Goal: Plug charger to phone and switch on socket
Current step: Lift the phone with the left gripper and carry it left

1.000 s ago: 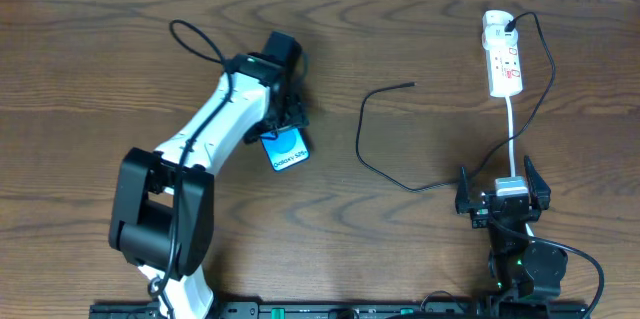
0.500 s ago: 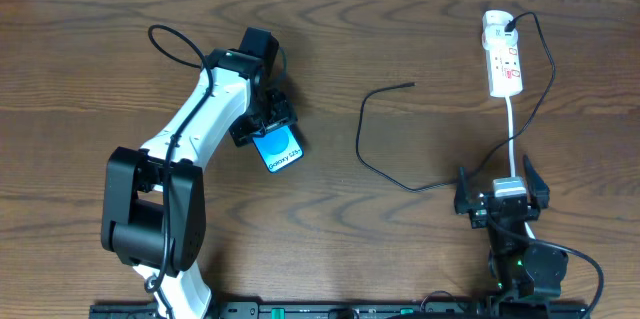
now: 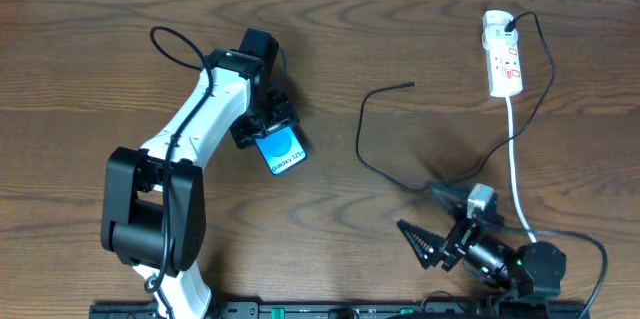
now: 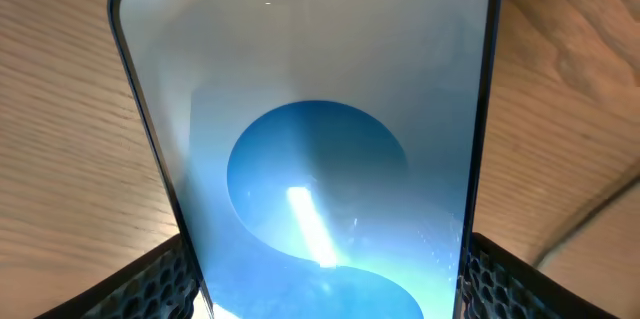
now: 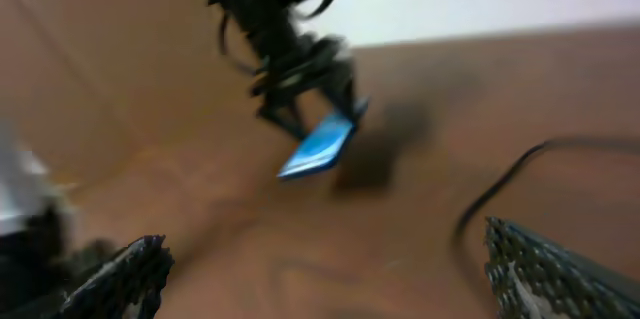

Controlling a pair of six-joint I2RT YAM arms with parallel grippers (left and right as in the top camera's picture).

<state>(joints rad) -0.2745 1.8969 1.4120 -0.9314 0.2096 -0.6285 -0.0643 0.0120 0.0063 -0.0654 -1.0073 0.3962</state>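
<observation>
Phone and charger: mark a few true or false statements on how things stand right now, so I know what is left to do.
1. The left end effector is shut on the phone. True.
2. The charger has its connector tip in the phone. False: the tip lies on the table, well apart from the phone.
3. The right end effector grips the charger cable. False: it is open with nothing between its fingers, close to the cable.
4. The charger's plug sits in the socket. True.
</observation>
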